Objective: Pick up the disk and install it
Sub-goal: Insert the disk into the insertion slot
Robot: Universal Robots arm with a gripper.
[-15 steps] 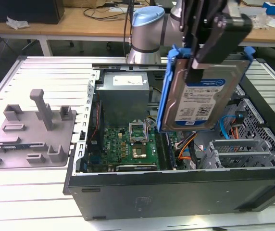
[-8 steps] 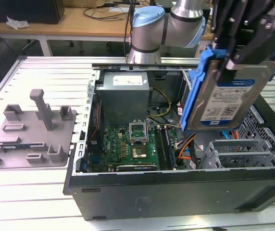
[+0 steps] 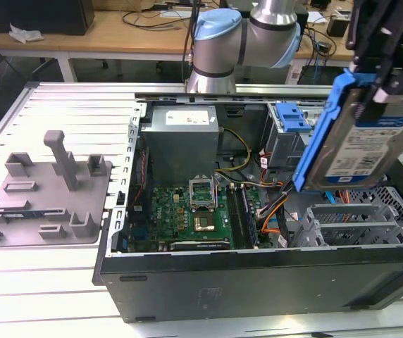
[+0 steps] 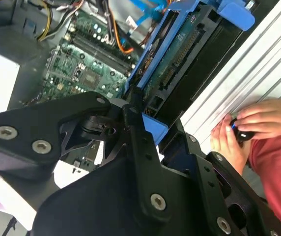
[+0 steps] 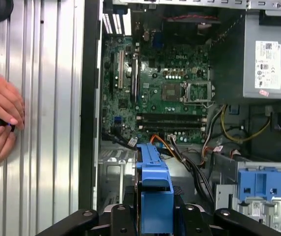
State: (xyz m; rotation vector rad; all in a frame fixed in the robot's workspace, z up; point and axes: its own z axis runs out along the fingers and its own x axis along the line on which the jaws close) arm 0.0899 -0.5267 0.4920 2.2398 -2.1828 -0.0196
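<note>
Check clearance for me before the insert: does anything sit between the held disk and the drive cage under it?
Nothing visible does. The gripper holds the disk tilted above the open grey drive cage, with free space between them. The cables lie close beside the cage, on its motherboard side.

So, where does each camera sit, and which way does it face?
Exterior view: off the arm, raised, looking down over the open computer case toward the arm behind it; the gripper holds the disk at the exterior view's right.
First wrist view: on the wrist, looking down into the case along the disk's blue edge; gripper links show.
Second wrist view: on the wrist, slanting past the black gripper links at the disk and motherboard.
Shared: both wrist views show a person's hands beside the case.
</note>
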